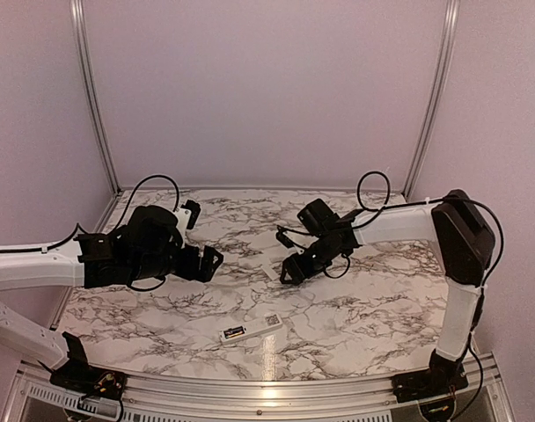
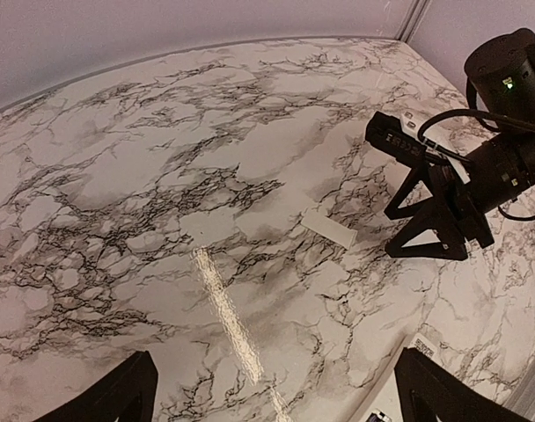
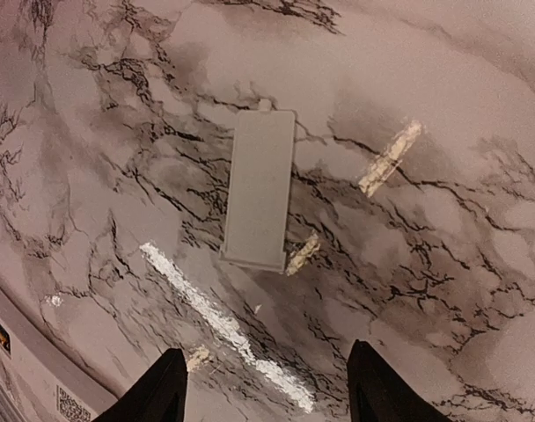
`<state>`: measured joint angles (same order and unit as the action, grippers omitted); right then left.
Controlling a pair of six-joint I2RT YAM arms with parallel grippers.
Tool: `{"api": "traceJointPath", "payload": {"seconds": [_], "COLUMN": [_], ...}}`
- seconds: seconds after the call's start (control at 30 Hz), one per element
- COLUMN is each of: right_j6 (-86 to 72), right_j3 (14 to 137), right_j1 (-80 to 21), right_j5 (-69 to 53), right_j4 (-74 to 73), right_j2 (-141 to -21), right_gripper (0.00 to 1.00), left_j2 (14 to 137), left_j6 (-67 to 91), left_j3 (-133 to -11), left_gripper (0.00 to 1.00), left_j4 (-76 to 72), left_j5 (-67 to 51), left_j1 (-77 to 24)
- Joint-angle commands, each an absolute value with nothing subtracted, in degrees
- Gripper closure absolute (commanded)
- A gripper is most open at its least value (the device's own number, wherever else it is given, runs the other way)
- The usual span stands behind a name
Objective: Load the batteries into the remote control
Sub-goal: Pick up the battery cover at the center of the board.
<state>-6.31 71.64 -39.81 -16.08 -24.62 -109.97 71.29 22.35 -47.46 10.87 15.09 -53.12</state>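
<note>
Remote control prob. light, stiff, slick plastic; grip across long edges, mid-length. Slim white bar, back up w/ dark recess at left end, lying on worktop at lower centre of top view. Batteries not made out. Left fingers & right fingers both spread wide, holding nothing.

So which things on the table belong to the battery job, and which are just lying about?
Job:
- remote control, label side up
- its battery cover, lying loose, apart from it
- no loose batteries visible

Lying about:
- nothing I can see; only the marble table itself
</note>
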Motion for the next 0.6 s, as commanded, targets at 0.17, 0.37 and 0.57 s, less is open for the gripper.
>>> {"api": "traceJointPath", "payload": {"seconds": [0.17, 0.37, 0.57], "right_j6": [-2.8, -2.2, -2.0], "right_j3": [81.6, 84.3, 86.0], "right_j1": [-42.7, -43.9, -45.0], "right_j5": [-11.1, -9.2, -6.7], "right_j4": [-30.1, -31.5, -32.4], "right_j2": [-116.7, -119.4, -121.5], "right_gripper": [0.43, 0.44, 0.49], "left_j2": [70.2, 69.7, 69.4], "left_j6": [22.0, 21.6, 21.2], "left_j3": [-45.2, -44.5, -44.1], "left_gripper": [0.01, 0.01, 0.01], "left_j4": [9.0, 8.4, 8.6], "left_j5": [15.9, 16.0, 16.3], "left_j1": [-52.8, -52.8, -52.7]}}
